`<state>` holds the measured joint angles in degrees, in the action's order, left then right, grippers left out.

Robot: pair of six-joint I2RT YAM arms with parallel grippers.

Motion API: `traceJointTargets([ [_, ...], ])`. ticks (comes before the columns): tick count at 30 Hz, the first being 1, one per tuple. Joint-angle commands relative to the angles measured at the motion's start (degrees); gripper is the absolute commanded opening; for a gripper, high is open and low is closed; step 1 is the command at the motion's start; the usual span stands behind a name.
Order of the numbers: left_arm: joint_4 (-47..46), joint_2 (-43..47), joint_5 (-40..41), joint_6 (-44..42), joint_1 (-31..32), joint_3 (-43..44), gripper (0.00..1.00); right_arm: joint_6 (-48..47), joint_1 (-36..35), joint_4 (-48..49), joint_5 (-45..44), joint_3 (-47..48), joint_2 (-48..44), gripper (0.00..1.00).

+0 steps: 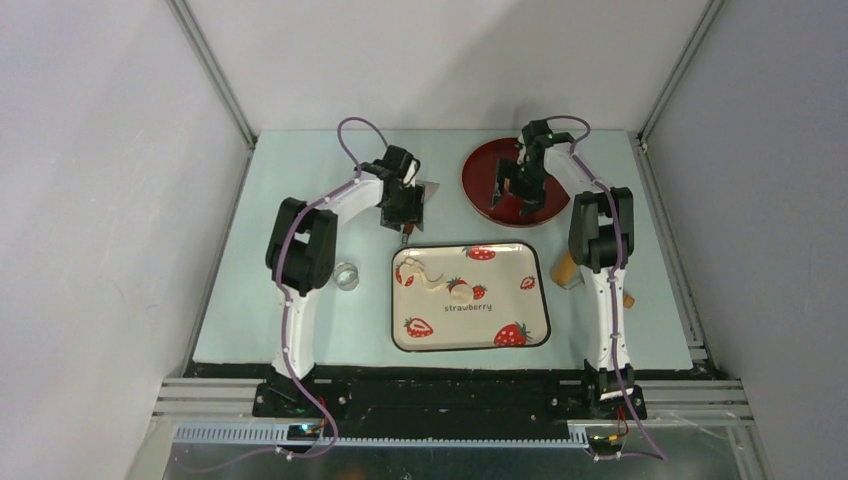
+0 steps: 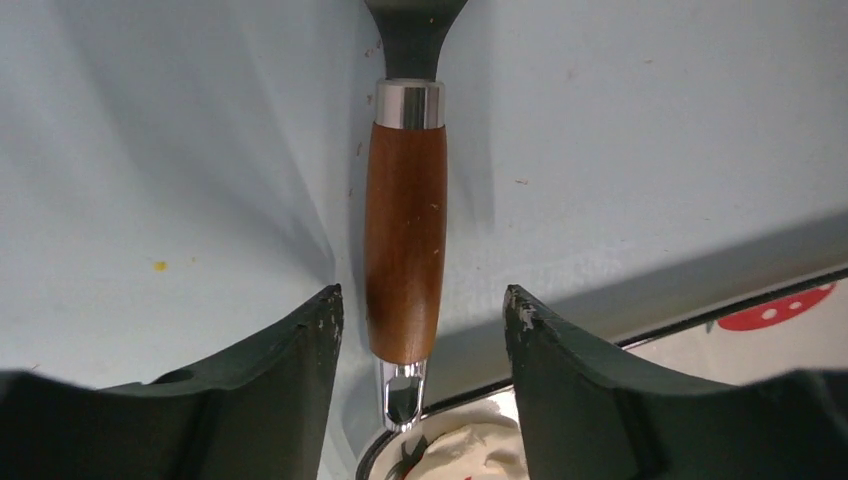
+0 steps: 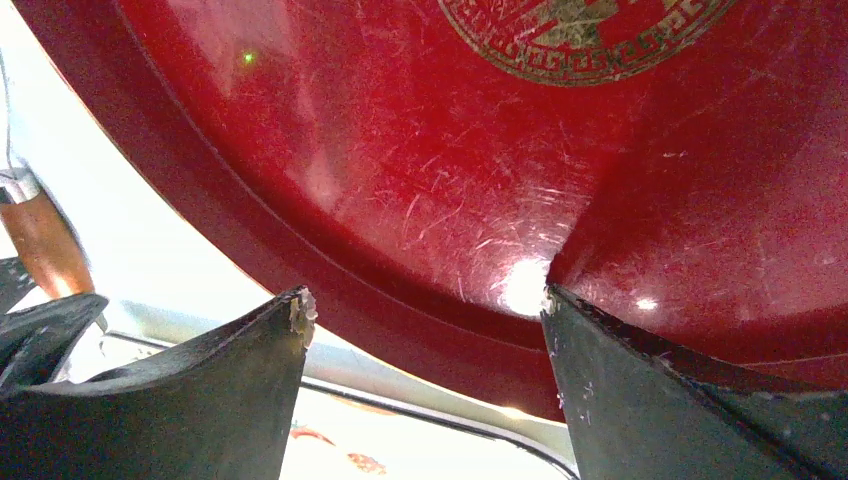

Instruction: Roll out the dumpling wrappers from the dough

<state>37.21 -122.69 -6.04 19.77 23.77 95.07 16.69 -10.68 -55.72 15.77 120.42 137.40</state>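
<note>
Pale dough [image 1: 460,288] lies on the strawberry tray [image 1: 535,300], with a thin curled scrap [image 1: 425,275] to its left. A bit of dough also shows at the bottom of the left wrist view [image 2: 470,455]. I see no cut wrapper that I can tell apart from the dough. My left gripper [image 1: 403,222] is open just behind the tray, its fingers either side of a scraper's wooden handle [image 2: 405,250] without touching it. My right gripper [image 1: 520,195] is open and empty low over the red plate [image 1: 485,165]. In the right wrist view the plate [image 3: 420,150] is bare.
A shiny metal cutter ring [image 1: 346,276] sits left of the tray by the left arm. A wooden rolling pin [image 1: 566,270] lies right of the tray, partly hidden behind the right arm. The scraper's dark blade [image 1: 430,190] points toward the back.
</note>
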Motion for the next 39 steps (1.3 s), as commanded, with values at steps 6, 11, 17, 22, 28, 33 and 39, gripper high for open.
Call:
traceJointTargets([
  [6, 4.09, -3.69, 3.00, -1.32, 1.91, 5.57, 0.49, -1.16, 0.76, 1.95, 2.78, -6.60, -3.38, 0.89],
  [11, 4.37, -3.80, 4.21, -1.10, 1.89, 4.41, 0.25, -1.10, 0.59, 3.27, 3.61, -10.85, -5.45, 0.89],
  [17, 4.29, -2.19, 5.38, -1.74, 1.91, 3.81, 0.01, -0.45, -0.13, 5.85, 5.17, -18.89, -10.37, 0.89],
  [22, 4.36, 1.80, 5.66, -2.24, 1.99, 3.88, 0.00, 0.15, -0.96, 6.81, 6.21, -22.92, -14.79, 0.89],
  [28, 4.19, 8.38, 4.80, -2.86, 1.98, 4.90, 0.00, 0.65, -1.73, 6.93, 6.13, -24.30, -17.49, 0.89],
  [33, 4.26, 13.78, 3.71, -3.00, 1.97, 4.41, 0.00, 1.00, -1.65, 5.94, 6.40, -22.09, -17.91, 0.89],
  [39, 4.15, 20.09, 2.41, -1.90, 2.76, -2.63, 0.00, 1.23, -1.71, 5.70, 6.79, -22.14, -20.03, 0.89],
])
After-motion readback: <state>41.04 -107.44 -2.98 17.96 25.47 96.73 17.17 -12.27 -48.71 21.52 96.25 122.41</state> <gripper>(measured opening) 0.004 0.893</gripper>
